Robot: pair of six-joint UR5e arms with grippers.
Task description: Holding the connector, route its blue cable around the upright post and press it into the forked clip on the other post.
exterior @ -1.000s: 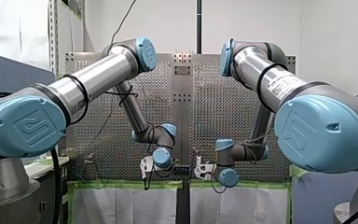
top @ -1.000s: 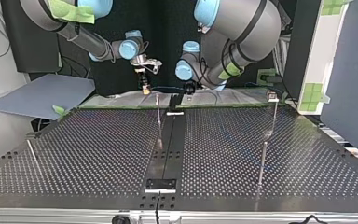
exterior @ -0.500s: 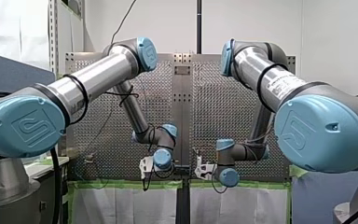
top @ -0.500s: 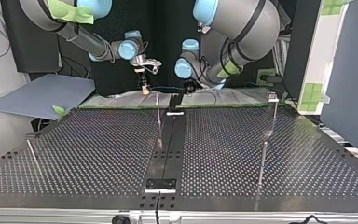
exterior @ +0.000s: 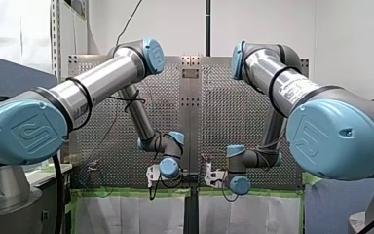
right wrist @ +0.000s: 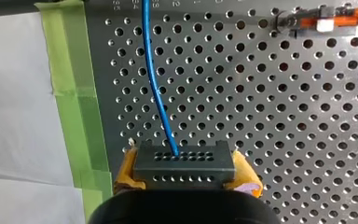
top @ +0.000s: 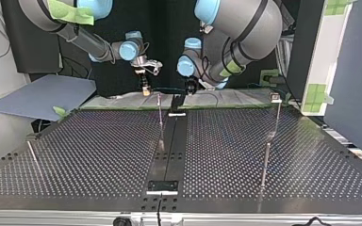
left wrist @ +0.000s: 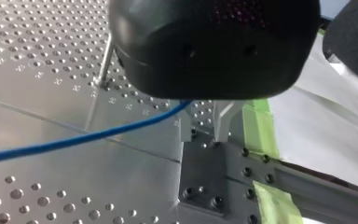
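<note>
Right wrist view first, since it's the closest look. The right gripper (right wrist: 186,171) has its yellow pads (right wrist: 127,169) pinching the black connector (right wrist: 182,163) from both sides, a solid hold. The blue cable (right wrist: 154,88) comes out of the connector's face and runs ahead over the table (right wrist: 270,116).

On the left wrist view, the left gripper (left wrist: 204,129) has its metal fingers (left wrist: 185,130) spread with a clear gap between them. The cable slips in right at their base, so I'd call that guiding, not clamping. A thin post (left wrist: 105,60) stands a bit beyond.

Top view puts both grippers at the table's far edge with the cable strung between them, just behind the post (top: 160,122), which I take to be the same one. The clip (top: 275,98) looks like the little head on the clip post (top: 277,117), well off at that view's right. It's too small to make out the fork.

My read is that routing is only starting and nothing's wrapped yet. The next move needs the connector swung around the post with the line kept snug, then carried across and pushed down into the clip.
</note>
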